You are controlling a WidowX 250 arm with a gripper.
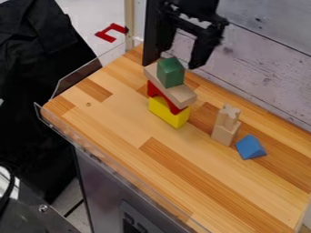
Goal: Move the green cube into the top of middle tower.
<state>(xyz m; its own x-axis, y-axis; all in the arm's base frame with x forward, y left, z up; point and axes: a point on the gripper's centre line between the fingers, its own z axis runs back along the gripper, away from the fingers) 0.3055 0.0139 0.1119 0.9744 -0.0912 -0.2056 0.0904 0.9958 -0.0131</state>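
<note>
Green cube [171,73] — on tan plank [182,96] | gripper [178,59] — spread, seemingly just above

A blue triangular block [250,147] just beside a pale wooden stack [225,131] on the tabletop [115,119]

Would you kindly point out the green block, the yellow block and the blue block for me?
Green block [171,73]: camera view, on its front side.
Yellow block [168,113]: camera view, on its long front side.
Blue block [249,147]: camera view, on its broad face.
</note>
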